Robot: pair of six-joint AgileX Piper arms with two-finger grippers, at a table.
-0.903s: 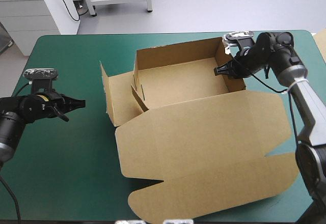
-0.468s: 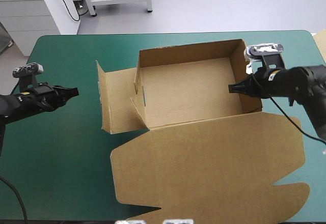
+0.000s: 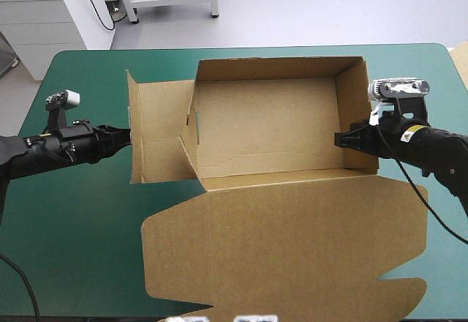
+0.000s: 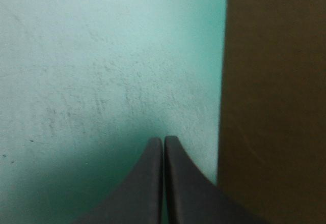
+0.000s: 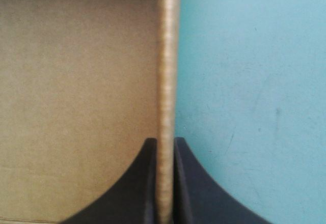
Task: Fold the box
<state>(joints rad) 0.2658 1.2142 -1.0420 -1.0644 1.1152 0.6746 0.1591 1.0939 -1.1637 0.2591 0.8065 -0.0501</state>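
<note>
Black fingers (image 5: pixel 147 183) of the right gripper (image 5: pixel 165 141) are pinched on the box's right wall (image 5: pixel 167 56), with the thin edge of the board held between them and running on ahead of the tips. On one side of this gripper is the brown inside of the box (image 5: pixel 76 81), and on the other is bare teal-green cover (image 5: pixel 254 81). From above, the right gripper (image 3: pixel 340 140) reaches in over that upright wall (image 3: pixel 358 110) toward its near end.

The left gripper (image 4: pixel 163 140) has its fingers (image 4: pixel 145 188) pressed together in one point with nothing between them. The cover (image 4: pixel 102 56) lies ahead of it, and a sheet of brown board (image 4: pixel 275 102) stands just beside it. In the high view, the tip of the left gripper (image 3: pixel 126 133) sits at the outer edge of the box's left flap (image 3: pixel 157 135), which is swung out and partly raised. Whether tip and flap touch cannot be told.

The box (image 3: pixel 263 128) sits between the two grippers as an open tray, with its far wall and right wall upright. Its lid (image 3: pixel 285 241) lies flat on the near side of both grippers and spreads toward the table's near edge. Teal-green cover (image 3: pixel 73 227) shows beyond and under the left arm.
</note>
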